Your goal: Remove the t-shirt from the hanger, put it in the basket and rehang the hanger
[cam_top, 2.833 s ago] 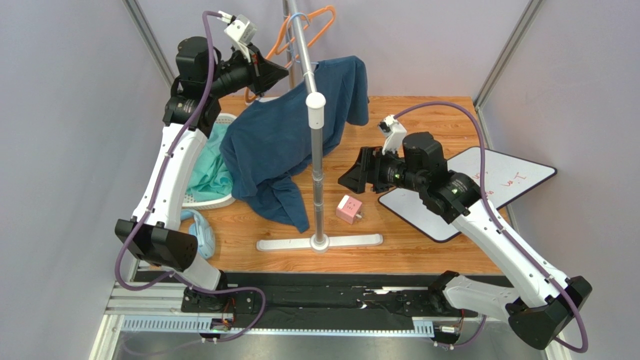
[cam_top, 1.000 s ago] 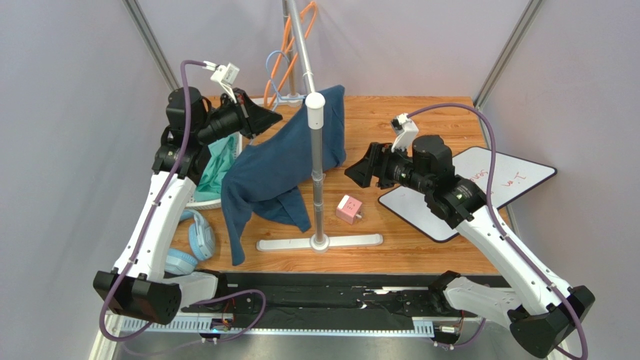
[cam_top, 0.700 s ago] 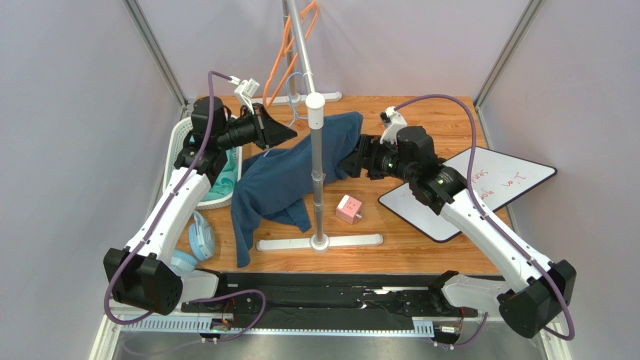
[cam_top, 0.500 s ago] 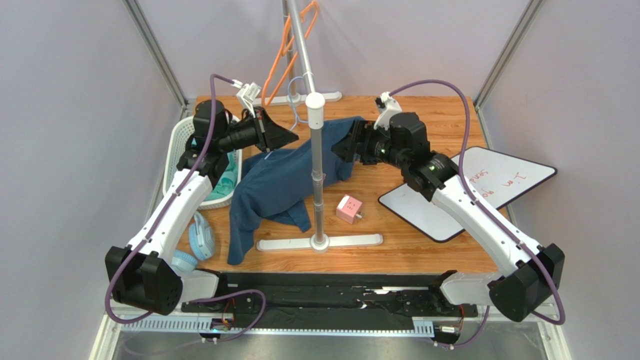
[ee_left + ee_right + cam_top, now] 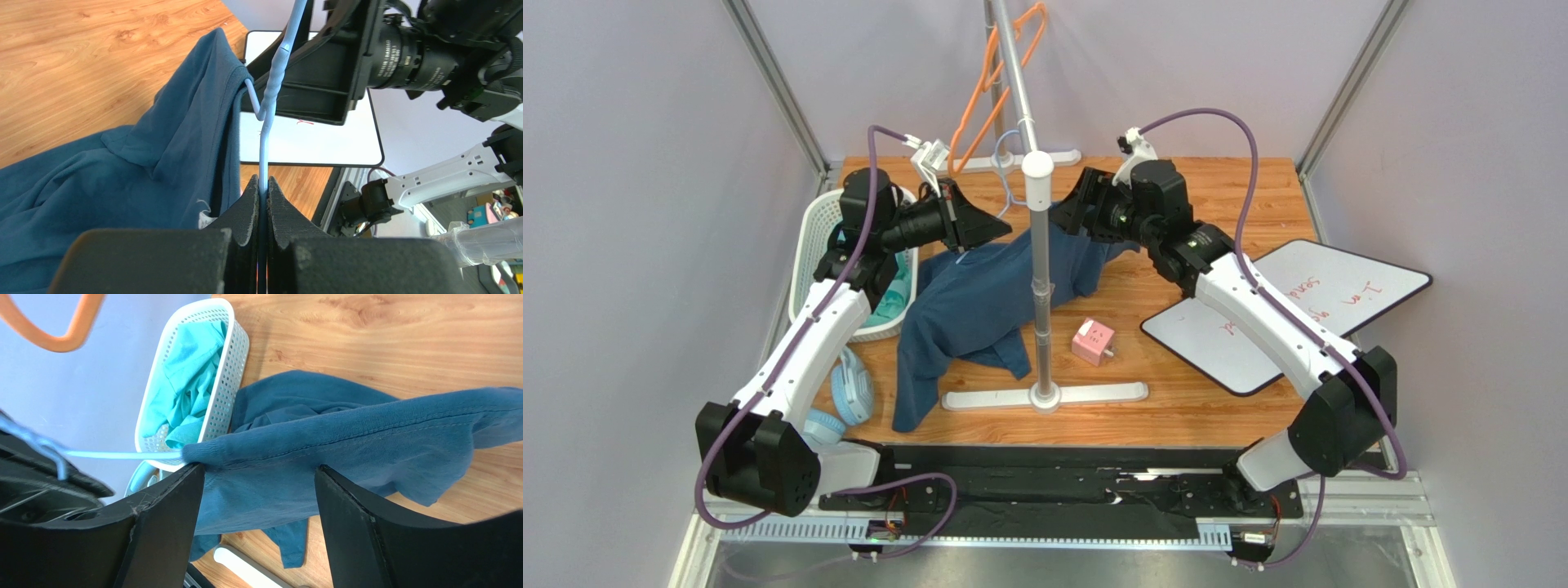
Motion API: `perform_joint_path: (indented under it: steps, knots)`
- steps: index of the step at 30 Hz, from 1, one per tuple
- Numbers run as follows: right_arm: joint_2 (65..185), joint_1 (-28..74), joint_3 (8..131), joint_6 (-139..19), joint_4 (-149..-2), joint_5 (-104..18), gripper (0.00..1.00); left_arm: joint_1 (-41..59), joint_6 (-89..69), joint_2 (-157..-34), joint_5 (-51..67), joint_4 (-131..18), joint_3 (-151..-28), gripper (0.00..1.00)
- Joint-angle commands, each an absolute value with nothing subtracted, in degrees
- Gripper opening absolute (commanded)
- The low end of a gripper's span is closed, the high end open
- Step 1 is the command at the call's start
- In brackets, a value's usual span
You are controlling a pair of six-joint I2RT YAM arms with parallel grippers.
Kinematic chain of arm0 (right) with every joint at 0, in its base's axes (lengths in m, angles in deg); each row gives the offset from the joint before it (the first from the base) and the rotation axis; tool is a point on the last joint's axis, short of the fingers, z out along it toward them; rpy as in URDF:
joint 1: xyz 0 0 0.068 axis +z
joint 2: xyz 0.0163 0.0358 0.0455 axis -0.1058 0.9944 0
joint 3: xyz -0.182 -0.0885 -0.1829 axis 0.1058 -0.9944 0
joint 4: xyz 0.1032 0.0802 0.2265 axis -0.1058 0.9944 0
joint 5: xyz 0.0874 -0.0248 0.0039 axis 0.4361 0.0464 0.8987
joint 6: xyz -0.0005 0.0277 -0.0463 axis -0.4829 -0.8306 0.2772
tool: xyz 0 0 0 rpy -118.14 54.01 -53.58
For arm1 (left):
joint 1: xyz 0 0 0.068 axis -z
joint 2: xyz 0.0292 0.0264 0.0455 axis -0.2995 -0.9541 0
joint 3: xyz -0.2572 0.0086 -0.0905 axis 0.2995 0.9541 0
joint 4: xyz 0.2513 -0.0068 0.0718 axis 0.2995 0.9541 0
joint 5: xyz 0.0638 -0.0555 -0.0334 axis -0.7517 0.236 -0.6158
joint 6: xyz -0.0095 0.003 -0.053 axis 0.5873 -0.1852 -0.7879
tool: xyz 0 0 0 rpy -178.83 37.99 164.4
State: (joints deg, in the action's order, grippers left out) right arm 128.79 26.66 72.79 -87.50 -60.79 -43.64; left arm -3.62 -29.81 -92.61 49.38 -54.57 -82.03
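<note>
The dark blue t-shirt (image 5: pixel 983 300) hangs on a light blue wire hanger (image 5: pixel 273 79), its lower part draped on the table left of the rack pole (image 5: pixel 1041 276). My left gripper (image 5: pixel 1001 228) is shut on the hanger wire (image 5: pixel 263 184) just above the collar. My right gripper (image 5: pixel 1071 221) is open, its fingers (image 5: pixel 166 527) either side of the shirt's shoulder (image 5: pixel 344 435) without closing on it. In the right wrist view the hanger wire (image 5: pixel 123 455) sticks out of the shirt towards the left.
Orange hangers (image 5: pixel 989 74) hang on the rack's rail. A white basket (image 5: pixel 811 239) with teal cloth stands at the left. A pink cube (image 5: pixel 1092 341), the rack base (image 5: pixel 1044 396), a whiteboard (image 5: pixel 1308 306) and blue headphones (image 5: pixel 844 392) lie on the table.
My left gripper brought the hanger and shirt down from the rail towards the table. My right gripper moved left and further back, up to the shirt's shoulder.
</note>
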Motion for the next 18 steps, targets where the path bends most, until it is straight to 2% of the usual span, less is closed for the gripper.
perform_joint_path:
  steps: [1, 8, 11, 14, 16, 18]
  knots:
    - [130.08, 26.62, 75.13, -89.47, -65.14, -41.40, 0.71, -3.10, -29.24, -92.38, 51.72, -57.84, -82.50, 0.00]
    - [130.27, 26.71, 75.85, -90.26, -64.43, -42.45, 0.69, -2.31, -26.43, -92.74, 50.75, -53.63, -83.90, 0.00]
    - [129.65, 26.71, 74.35, -92.45, -68.56, -39.64, 0.75, -2.31, -26.16, -93.53, 51.54, -53.26, -84.43, 0.00]
    - [129.73, 26.97, 73.82, -93.34, -70.15, -39.28, 0.76, -1.96, -26.51, -93.79, 52.24, -53.62, -84.26, 0.00]
    - [130.52, 26.98, 74.96, -93.34, -67.62, -41.56, 0.73, -1.52, -26.08, -93.71, 52.33, -53.53, -84.34, 0.00]
    - [130.26, 26.98, 74.70, -92.82, -66.72, -44.19, 0.66, -1.34, -25.55, -93.53, 52.42, -53.27, -84.34, 0.00]
